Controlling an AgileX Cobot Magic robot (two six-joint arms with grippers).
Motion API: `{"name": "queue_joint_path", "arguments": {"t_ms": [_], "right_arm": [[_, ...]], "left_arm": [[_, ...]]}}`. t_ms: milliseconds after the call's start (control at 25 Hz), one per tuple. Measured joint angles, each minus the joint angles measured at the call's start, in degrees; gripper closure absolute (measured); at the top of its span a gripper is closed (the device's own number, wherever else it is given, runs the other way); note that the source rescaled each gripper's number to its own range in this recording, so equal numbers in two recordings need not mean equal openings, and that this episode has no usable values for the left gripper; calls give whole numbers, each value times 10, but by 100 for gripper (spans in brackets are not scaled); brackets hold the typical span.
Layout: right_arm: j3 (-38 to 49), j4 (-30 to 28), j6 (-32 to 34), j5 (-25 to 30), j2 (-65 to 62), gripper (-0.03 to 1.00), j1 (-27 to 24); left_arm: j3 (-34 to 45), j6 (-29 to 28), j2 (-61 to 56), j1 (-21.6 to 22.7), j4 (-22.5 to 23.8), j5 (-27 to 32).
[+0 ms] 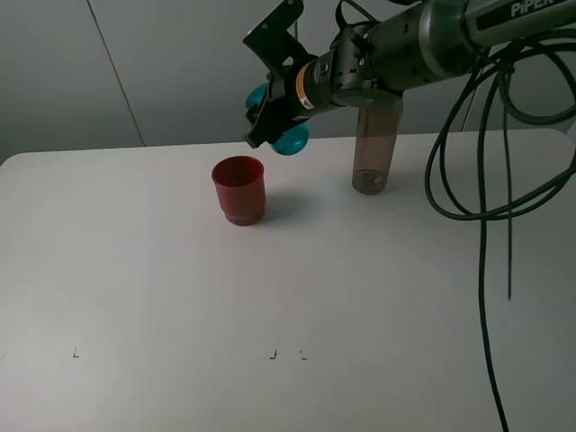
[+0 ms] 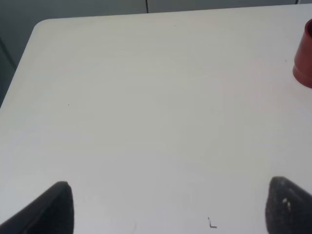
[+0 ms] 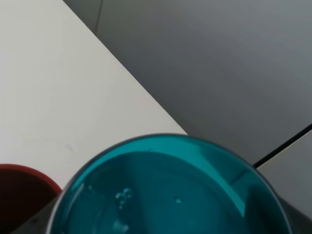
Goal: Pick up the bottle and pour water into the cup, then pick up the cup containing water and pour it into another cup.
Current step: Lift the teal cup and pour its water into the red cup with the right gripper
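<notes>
Task status, judged from the present layout: the bottle stands upright on the table to the right of the red cup, well apart from it and with no hand on it, so I take the first pour as done. My right gripper is clamped on the teal cup, which hangs in the air just above and behind the red cup, tipped hard over on its side. The second pour is therefore in hand. The right wrist view shows small bubbles or droplets inside the teal cup, with the red cup's rim close under it. I see no stream, and I cannot tell whether any water lies in the red cup. Left to do: finish emptying the teal cup into the red cup. My left gripper is idle, its fingers wide apart and holding nothing, high over bare table well to the left of the red cup. Writing: white letters reading "PiPE", cut off by the picture edge, on my right arm; no label shows on either cup or the bottle.
</notes>
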Motion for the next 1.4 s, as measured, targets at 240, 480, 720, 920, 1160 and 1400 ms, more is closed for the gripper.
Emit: {"name": "queue_joint_path", "arguments": {"t_ms": [240,480,720,920,1160,1400], "right_arm": [[0,26,-1,4,0,88,0],[0,31,-2,14,0,88,4],[0,43,-2,19,0,88,7],[0,53,-2,22,0,88,8],[0,74,-7,22,0,88,12],[0,61,-13,23,0,88,13]], "left_arm": [[0,0,0,0,0,0],[0,0,0,0,0,0],[0,0,0,0,0,0],[0,0,0,0,0,0],[0,0,0,0,0,0],[0,0,0,0,0,0]]}}
